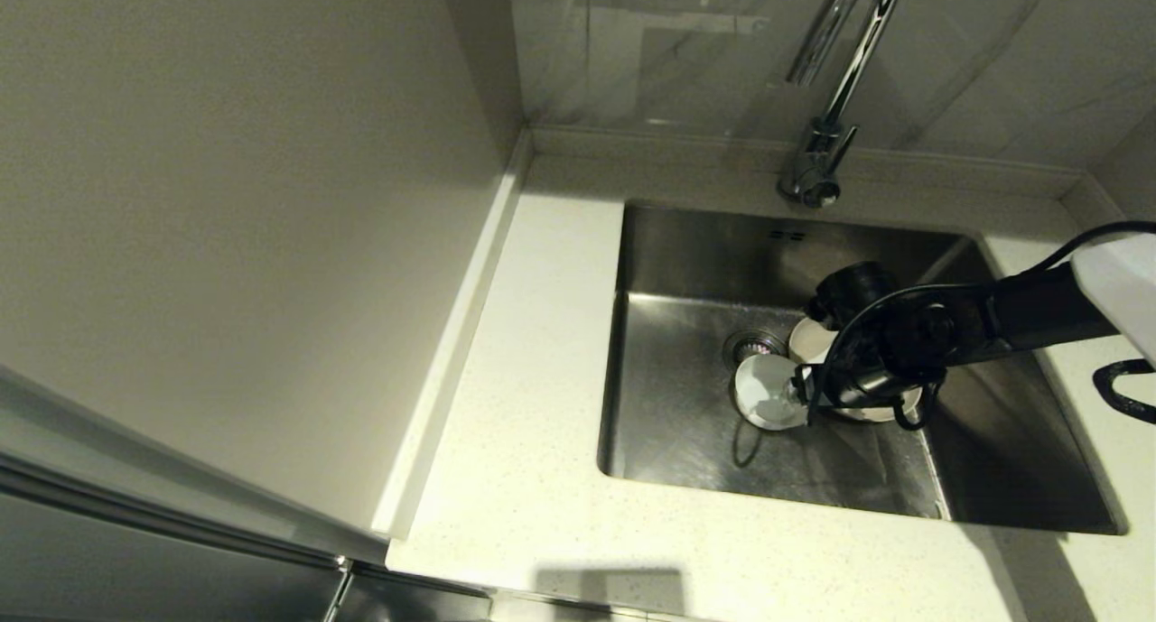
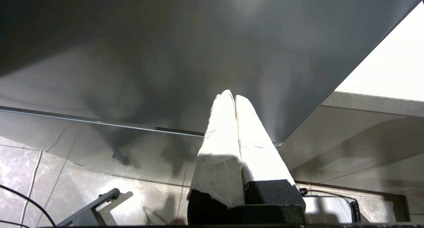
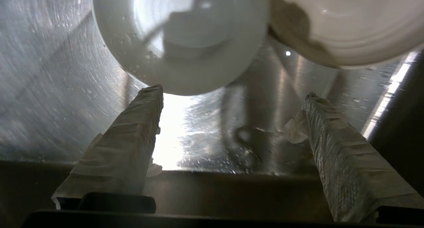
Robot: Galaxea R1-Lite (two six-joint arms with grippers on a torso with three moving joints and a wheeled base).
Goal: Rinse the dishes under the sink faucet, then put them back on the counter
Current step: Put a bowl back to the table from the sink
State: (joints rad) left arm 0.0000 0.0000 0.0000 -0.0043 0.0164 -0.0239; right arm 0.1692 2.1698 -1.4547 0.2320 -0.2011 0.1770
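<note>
The small white bowl (image 1: 763, 392) lies on the floor of the steel sink (image 1: 686, 441), just in front of the round drain (image 1: 751, 342). The cream plate (image 1: 810, 340) lies beside it, mostly covered by my right arm. My right gripper (image 1: 797, 394) is down in the basin at the bowl's edge. In the right wrist view this gripper (image 3: 232, 92) is open, with nothing between its taped fingers (image 3: 142, 122). The bowl (image 3: 180, 39) is just beyond one fingertip and the plate (image 3: 347, 22) beyond the other. The spoon is hidden. My left gripper (image 2: 232, 95) is shut and parked out past the counter edge, higher than its top.
The chrome faucet (image 1: 835, 89) rises behind the sink, its spout arching out of the top of the head view. The pale speckled counter (image 1: 533, 351) runs to the left and front of the basin. A wall panel (image 1: 226, 243) stands at the far left.
</note>
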